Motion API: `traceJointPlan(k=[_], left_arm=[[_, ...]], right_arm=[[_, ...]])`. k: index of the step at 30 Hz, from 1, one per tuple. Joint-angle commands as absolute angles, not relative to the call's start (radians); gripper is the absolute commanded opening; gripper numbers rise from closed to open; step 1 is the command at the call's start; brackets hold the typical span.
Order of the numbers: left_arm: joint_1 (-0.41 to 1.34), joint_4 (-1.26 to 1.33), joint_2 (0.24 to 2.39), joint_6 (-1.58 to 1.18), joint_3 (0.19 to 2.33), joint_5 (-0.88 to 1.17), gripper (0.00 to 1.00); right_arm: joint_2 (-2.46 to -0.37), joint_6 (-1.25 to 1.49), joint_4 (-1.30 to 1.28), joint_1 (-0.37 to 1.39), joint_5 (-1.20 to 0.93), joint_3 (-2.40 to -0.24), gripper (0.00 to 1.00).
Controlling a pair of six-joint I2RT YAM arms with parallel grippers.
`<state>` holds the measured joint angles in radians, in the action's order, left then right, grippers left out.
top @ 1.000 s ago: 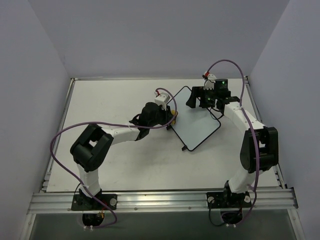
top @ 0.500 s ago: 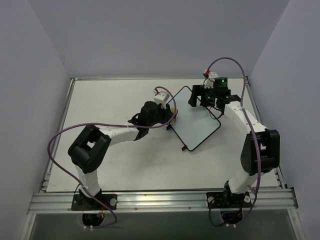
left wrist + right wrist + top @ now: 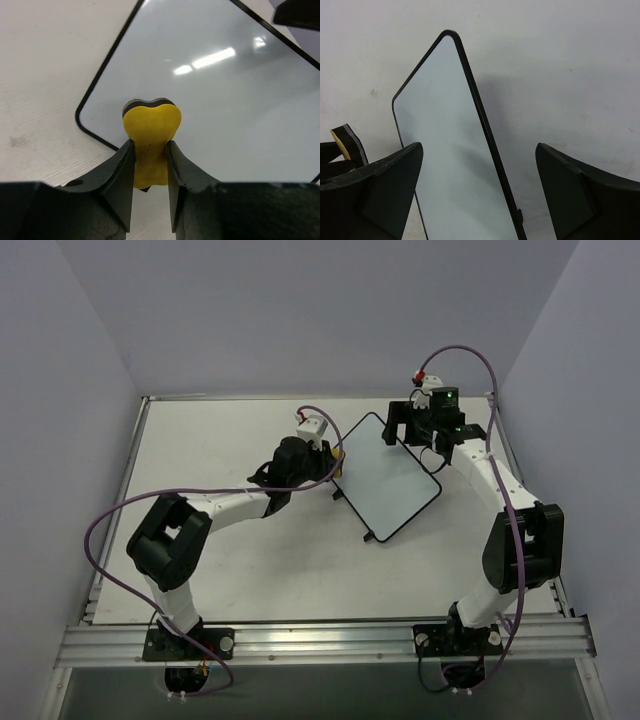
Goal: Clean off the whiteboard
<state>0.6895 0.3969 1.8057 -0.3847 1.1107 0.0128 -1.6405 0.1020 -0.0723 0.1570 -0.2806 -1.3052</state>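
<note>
The whiteboard [image 3: 390, 478] is propped at a slant on the table, turned diagonally, and its surface looks blank. My left gripper [image 3: 334, 464] is at its left edge, shut on the yellow sponge [image 3: 151, 131]. The sponge's dark underside hangs over the board's near-left corner [image 3: 225, 95]. My right gripper [image 3: 402, 426] is open and empty above the board's far corner. In the right wrist view its fingers [image 3: 395, 170] straddle the board's black frame edge [image 3: 485, 130]. The sponge also shows at the left edge of that view [image 3: 342, 137].
The white table [image 3: 220, 430] has raised metal rails along its sides and front [image 3: 320, 640]. Purple cables loop from both arms. Lilac walls close in the table at the back and on both sides.
My left gripper has drawn back slightly to the left and far side with the sponge, toward the board's left edge. My right gripper has shifted a little farther back.
</note>
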Motion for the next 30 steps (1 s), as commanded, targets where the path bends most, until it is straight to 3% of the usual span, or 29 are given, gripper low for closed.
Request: traceJointPlan(k=[1,10,15,18,25,30], left_arm=[[0.626,0.318,1.733,-0.439,1.147,-0.078,0.02],[0.411,-0.197,1.819,-0.561,1.412,-0.334,0.02],[0.289,-0.437,2.028,-0.586,1.725,-0.374,0.03],[0.247,-0.537,2.115,-0.6,1.836,-0.382,0.15],[0.196,-0.604,2.239,-0.609,1.957,-0.373,0.26],[0.175,-0.608,2.276,-0.604,1.974,-0.336,0.45]], right_arm=[[-1.585,0.112,-0.11,0.158,-0.207,-1.39,0.91],[-1.582,0.14,-0.195,0.158,-0.095,-1.483,0.91],[-1.572,0.152,-0.218,0.16,-0.095,-1.49,0.91],[-1.556,0.153,-0.224,0.16,-0.095,-1.48,0.91],[-1.545,0.16,-0.232,0.161,-0.113,-1.483,0.91],[-1.546,0.161,-0.241,0.161,-0.12,-1.497,0.91]])
